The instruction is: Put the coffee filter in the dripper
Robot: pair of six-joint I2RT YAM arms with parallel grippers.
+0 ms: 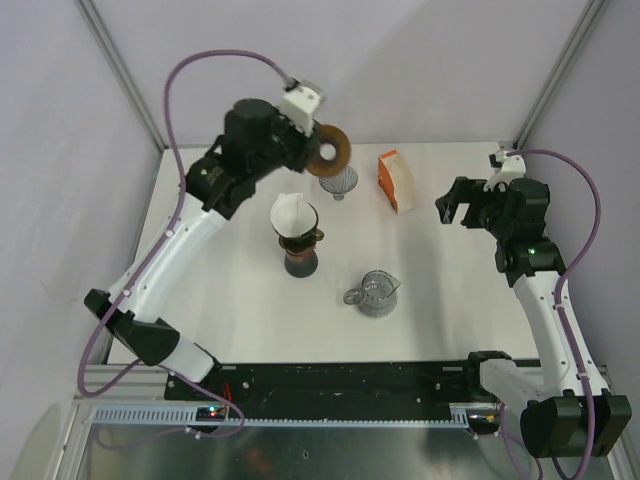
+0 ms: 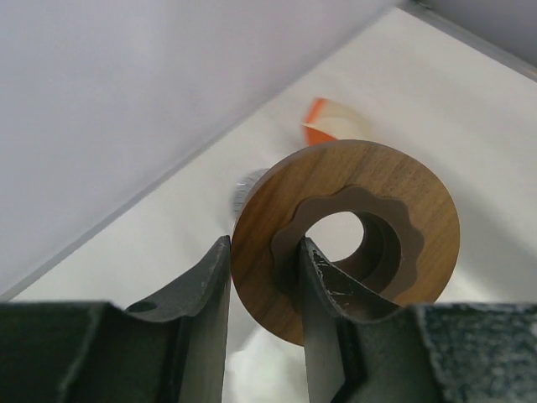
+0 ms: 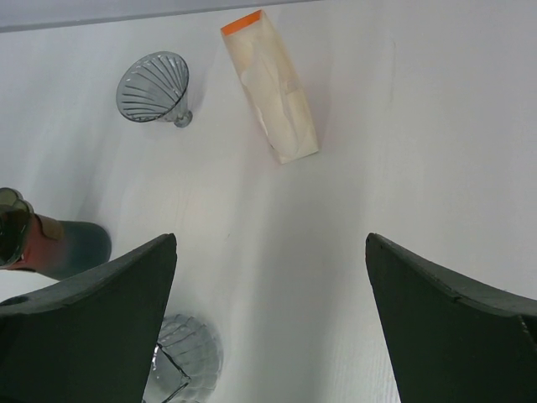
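From above, my left gripper (image 1: pixel 322 152) is at upper centre, clamped on the wooden ring (image 1: pixel 336 150). Right below the ring in the frame stands the clear fluted dripper (image 1: pixel 340 183). The coffee filter (image 1: pixel 289 212) is the white paper cone left of centre, apparently seated in the mouth of the dark carafe (image 1: pixel 299 258). The filter pack (image 1: pixel 397 182) lies right of the dripper, and a handled glass cup (image 1: pixel 373 293) sits lower centre. My right gripper (image 1: pixel 452 208) hangs at the right, its jaws wide apart and holding nothing.

In my left wrist view, one finger runs outside the ring's rim and the other through its hole, pinching the wooden band.

In my right wrist view, the fingers frame bare table, with the dripper upper left and the pack upper centre.

I judge the filter light, limp and easily creased. I'd pinch its upper edge gently, near the seam, never squeezing the cone.
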